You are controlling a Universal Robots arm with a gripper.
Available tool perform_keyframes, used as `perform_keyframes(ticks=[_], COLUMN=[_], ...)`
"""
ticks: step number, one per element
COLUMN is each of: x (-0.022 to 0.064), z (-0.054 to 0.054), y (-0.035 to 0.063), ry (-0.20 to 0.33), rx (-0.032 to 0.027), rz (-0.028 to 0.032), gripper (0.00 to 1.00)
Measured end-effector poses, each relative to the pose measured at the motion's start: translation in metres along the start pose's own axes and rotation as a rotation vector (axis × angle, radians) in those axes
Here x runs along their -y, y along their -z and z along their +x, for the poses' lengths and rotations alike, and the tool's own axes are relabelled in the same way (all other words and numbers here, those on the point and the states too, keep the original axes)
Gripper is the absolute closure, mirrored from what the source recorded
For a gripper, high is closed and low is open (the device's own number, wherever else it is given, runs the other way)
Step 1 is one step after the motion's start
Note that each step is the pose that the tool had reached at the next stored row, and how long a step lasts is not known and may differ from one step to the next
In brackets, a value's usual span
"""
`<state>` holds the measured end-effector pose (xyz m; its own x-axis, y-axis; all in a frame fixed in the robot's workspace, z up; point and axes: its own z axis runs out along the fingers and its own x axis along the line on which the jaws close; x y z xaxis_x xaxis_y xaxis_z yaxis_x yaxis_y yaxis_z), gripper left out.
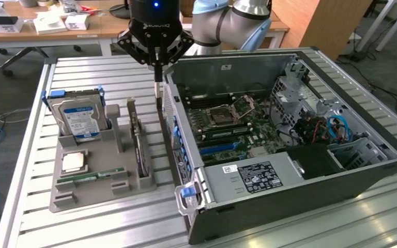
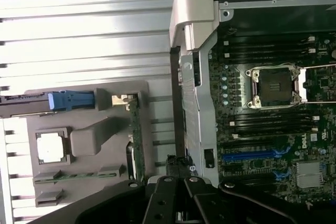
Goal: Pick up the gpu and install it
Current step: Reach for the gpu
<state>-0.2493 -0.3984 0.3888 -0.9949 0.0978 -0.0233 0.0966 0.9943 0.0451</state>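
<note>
The worktop [image 1: 81, 72] is shiny ribbed metal, the computer case [image 1: 233, 72] dull grey metal. Beside the case are a matt grey plastic holder [image 1: 81, 196] and a matt black end effector [image 1: 158, 89].

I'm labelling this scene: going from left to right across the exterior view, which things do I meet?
hard drive → gpu → gripper → CPU socket → blue cables

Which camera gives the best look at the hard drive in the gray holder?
The exterior view: the hard drive stands upright in the gray holder, label facing the camera. The wrist view sees it edge-on, a dark strip beside a blue clip.
</note>
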Motion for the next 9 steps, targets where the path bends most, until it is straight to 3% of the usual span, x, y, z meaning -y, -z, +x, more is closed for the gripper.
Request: perform_keyframes(ticks=[9], x=[0.0028], z=[0.029], y=[-0.0008], ry=[-0.011], rx=[0.0005], rz=[0.0004], gripper=[0.89])
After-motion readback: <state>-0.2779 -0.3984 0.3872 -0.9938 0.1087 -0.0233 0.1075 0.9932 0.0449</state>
